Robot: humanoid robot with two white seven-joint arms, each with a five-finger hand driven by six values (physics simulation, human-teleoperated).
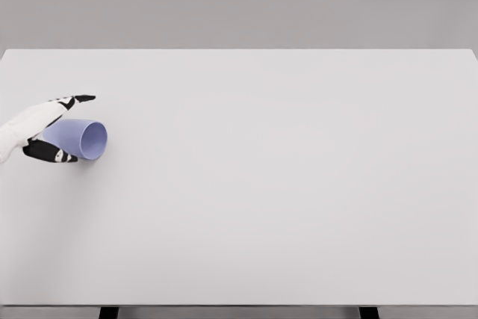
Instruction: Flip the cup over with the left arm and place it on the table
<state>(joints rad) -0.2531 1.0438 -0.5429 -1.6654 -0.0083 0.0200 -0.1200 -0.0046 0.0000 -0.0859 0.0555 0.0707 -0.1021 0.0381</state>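
1. The left hand has its fingers open around the lilac cup, lying sideways at the table's left edge.
2. Only the base is between the fingers; turning it upright could let it slip.

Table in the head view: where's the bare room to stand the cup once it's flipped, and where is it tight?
Nearly all of the white table is bare: everything from the cup's open mouth across to the right edge, and from the far edge to the near one. The only crowded spot is the far left, where the left hand is open around the sideways blue cup.
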